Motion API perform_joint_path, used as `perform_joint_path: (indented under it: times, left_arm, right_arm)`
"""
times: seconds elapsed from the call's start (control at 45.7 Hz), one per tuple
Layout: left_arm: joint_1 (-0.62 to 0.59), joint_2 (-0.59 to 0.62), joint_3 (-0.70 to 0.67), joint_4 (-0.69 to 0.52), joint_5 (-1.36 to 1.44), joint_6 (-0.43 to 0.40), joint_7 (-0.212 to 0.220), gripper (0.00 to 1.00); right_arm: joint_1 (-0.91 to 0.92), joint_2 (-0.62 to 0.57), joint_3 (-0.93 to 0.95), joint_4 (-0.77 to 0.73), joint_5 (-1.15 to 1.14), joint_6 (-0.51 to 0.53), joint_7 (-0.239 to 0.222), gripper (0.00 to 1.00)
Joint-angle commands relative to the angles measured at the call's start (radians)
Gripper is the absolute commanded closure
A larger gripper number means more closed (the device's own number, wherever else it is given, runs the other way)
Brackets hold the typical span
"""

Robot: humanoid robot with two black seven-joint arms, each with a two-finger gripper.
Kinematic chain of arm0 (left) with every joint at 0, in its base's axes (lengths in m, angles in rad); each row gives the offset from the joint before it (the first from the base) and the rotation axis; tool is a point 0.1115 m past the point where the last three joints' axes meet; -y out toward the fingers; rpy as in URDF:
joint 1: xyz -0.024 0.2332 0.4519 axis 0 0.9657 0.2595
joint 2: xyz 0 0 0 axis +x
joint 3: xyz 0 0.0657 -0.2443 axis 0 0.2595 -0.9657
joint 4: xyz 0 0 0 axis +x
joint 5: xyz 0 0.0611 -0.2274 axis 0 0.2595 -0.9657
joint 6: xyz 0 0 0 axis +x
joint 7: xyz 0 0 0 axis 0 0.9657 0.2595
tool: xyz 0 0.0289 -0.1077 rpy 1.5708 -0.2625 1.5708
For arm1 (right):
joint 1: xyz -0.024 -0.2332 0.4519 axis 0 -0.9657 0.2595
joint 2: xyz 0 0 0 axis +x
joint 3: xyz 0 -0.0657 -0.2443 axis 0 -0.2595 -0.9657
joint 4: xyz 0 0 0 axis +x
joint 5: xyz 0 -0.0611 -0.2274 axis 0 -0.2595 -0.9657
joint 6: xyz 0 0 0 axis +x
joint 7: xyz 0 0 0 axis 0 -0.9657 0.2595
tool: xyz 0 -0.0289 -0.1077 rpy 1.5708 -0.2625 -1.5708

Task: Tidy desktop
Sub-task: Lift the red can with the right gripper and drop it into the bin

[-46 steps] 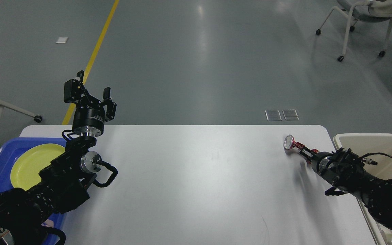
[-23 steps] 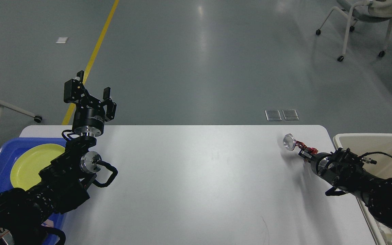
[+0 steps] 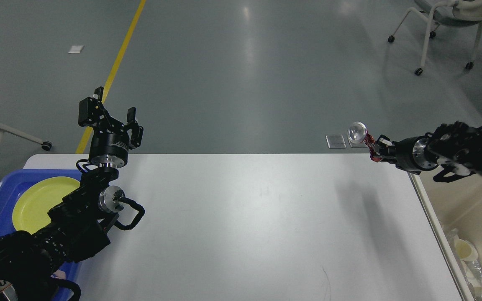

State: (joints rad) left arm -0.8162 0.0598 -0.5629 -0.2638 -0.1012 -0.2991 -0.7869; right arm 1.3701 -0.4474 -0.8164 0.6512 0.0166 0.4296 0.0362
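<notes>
With the right gripper (image 3: pixel 375 147) clamped on a crushed red can (image 3: pixel 362 136) above the desktop (image 3: pixel 241 217), swing it over the bin (image 3: pixel 467 209) beneath before releasing; left gripper (image 3: pixel 111 119) idles open.

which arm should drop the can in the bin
Right. The right gripper already holds the can, raised beside the bin. The left gripper is empty at the far side.

Right hand (image 3: pixel 375 147) grips a red can (image 3: pixel 362 136) above the desktop (image 3: pixel 241 225); left hand (image 3: pixel 110 118) gapes empty.
</notes>
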Motion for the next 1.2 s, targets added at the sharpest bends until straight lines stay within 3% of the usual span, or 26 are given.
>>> perform_joint_path:
  times: [0.0,0.197,0.591,0.766,0.985,1.181]
  left_arm:
    - [0.0,0.0,0.0,0.0,0.0,0.0,0.0,0.0]
    - [0.0,0.0,0.0,0.0,0.0,0.0,0.0,0.0]
    - [0.0,0.0,0.0,0.0,0.0,0.0,0.0,0.0]
    - [0.0,0.0,0.0,0.0,0.0,0.0,0.0,0.0]
    - [-0.001,0.0,0.0,0.0,0.0,0.0,0.0,0.0]
    - [0.0,0.0,0.0,0.0,0.0,0.0,0.0,0.0]
  right_arm:
    - [0.208,-0.103,-0.02,0.148,-0.007,0.214,0.001,1.0]
    - [0.555,-0.206,-0.052,0.347,-0.023,0.53,0.001,1.0]
    - [1.147,-0.352,-0.044,0.751,0.017,0.53,0.005,1.0]
    - [1.336,-0.378,-0.046,0.82,0.166,0.53,0.051,1.0]
    - [1.367,-0.376,-0.081,0.811,0.158,0.53,0.048,1.0]
    - [1.163,-0.399,-0.136,0.736,-0.061,0.53,0.048,1.0]
